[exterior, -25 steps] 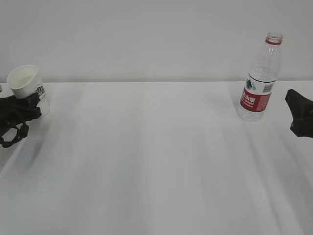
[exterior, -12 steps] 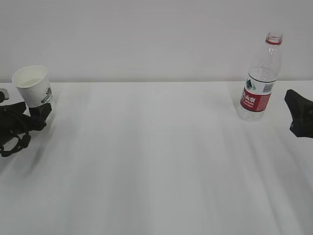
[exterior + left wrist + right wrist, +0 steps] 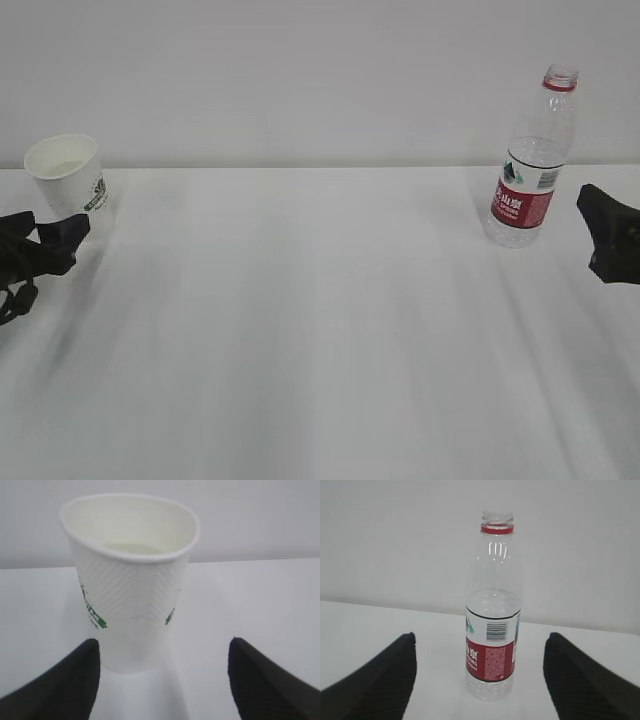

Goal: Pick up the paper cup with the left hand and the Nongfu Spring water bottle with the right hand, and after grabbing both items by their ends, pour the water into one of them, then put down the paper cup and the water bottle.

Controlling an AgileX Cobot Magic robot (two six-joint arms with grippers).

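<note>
Now the paper cup (image 3: 66, 180) stood upright at the table's (image 3: 320, 330) far left, released; left hand (image 3: 62, 237) spread, withdrawn from it since earlier. Nongfu Spring water bottle (image 3: 532, 160) upright far right; right hand (image 3: 588, 222) spread, apart. Middle lay open.

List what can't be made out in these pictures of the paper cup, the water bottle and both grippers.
- Left gripper: left wrist view shows only two open fingertips; the bottom edge cuts off the rest.
- Right gripper: exterior view's right edge crops it; its jaws cannot be told apart there.
- Paper cup: logo lettering too small; how full it is stays unclear behind its wall.
- Water bottle: label's fine print too small in every view.
</note>
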